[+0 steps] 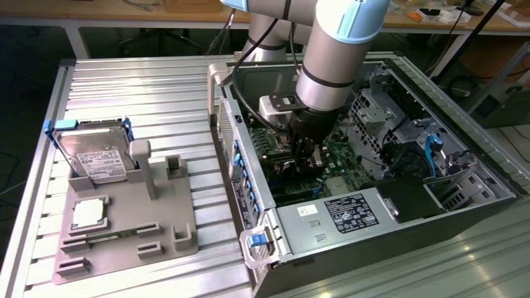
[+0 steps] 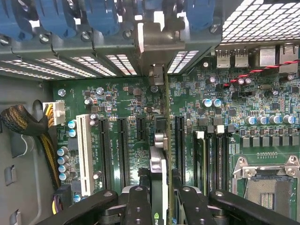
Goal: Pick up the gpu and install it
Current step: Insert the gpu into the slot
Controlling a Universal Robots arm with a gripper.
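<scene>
Gpu [image 2: 160, 161], a thin flat expansion card seen edge-on with a dark upper edge and a silvery metal end bracket, stands upright between the two black gripper fingers [image 2: 137, 206], which are clamped on its top edge from either side, partly closed to the card's thickness. It should handle as stiff and light but fragile: a circuit board with a cooler and shroud on it, best held across its thickness, as here, never by its components, and pressed squarely so the connector is not strained. The card hangs over the green motherboard [image 2: 117, 108], lined up along the row of long black expansion slots [image 2: 123, 152], its bracket end reaching toward the perforated metal rear wall of the case [image 2: 262, 23] and the blue plastic slot clips [image 2: 101, 16]. In the exterior view the black gripper [image 1: 308, 155] reaches down inside the open grey computer case [image 1: 248, 186], and the grey parts tray [image 1: 174, 217] on the exterior view's left holds a boxy silver hard drive [image 1: 95, 158]
</scene>
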